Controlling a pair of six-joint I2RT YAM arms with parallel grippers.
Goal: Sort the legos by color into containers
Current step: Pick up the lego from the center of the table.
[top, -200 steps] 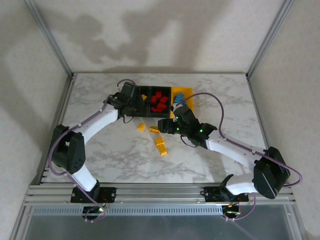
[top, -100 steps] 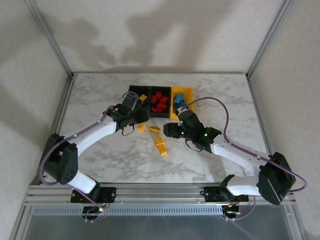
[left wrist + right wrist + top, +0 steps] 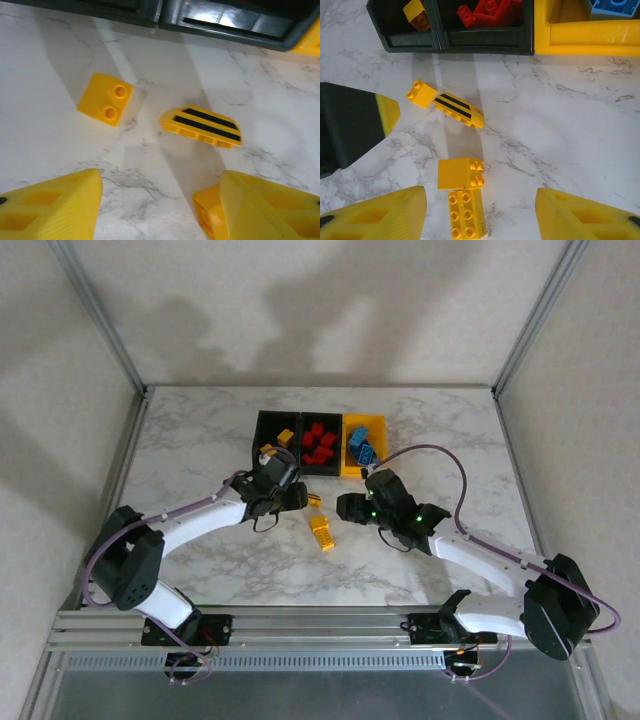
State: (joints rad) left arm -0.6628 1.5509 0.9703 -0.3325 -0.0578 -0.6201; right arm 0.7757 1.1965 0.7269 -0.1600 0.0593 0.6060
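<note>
The marble desk (image 3: 200, 440) carries a row of three joined containers at the middle of its far edge. The left black bin (image 3: 266, 428) holds two yellow bricks (image 3: 415, 12), the middle black bin (image 3: 320, 470) holds the red bricks (image 3: 320, 440), and the yellow bin (image 3: 376, 422) at the right end holds the blue bricks (image 3: 360, 448).

Both arms reach in toward the desk's middle, just on the near side of the bins. The left pincer (image 3: 160, 210) is released, its yellow tips wide apart with nothing between them. The right pincer (image 3: 480, 215) is likewise spread and grips nothing.

Four yellow legos lie loose on the desk between the bins and the near edge. A six-stud brick (image 3: 466, 215) lies nearest, touching a square four-stud brick (image 3: 461, 173). Closer to the bins, a curved piece with black stripes (image 3: 202, 127) lies just beside a small two-stud brick (image 3: 106, 99).
</note>
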